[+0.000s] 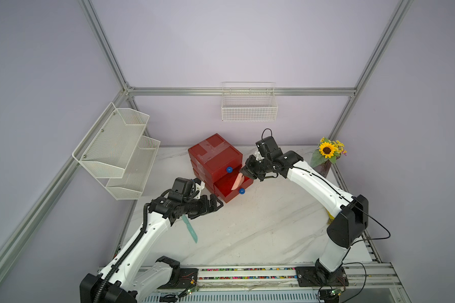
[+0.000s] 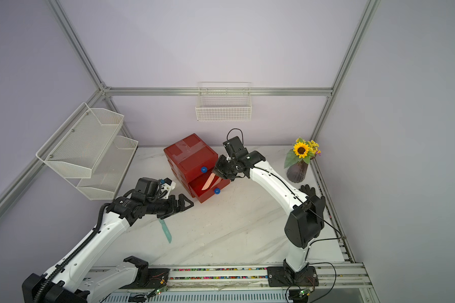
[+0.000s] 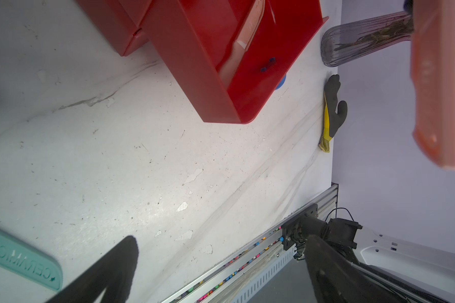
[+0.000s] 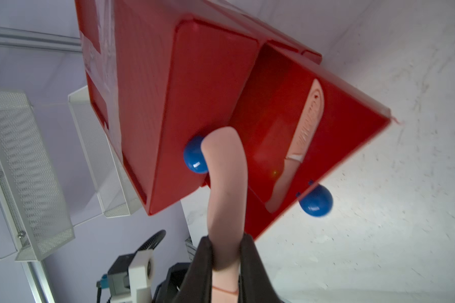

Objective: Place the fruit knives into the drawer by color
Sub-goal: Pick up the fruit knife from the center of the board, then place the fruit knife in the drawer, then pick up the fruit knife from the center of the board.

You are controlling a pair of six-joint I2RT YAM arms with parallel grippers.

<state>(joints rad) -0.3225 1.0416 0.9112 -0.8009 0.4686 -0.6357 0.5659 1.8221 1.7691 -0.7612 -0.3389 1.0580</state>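
while over the open drawer [image 1: 233, 196], pink knife [image 4: 225, 189] in right gripper [image 4: 226, 259]

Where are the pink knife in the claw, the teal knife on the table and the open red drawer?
pink knife [image 4: 226, 183]: right wrist view, middle of the part sticking out.
teal knife [image 1: 190, 230]: a top view, middle of its length.
open drawer [image 1: 231, 196]: a top view, its front wall.
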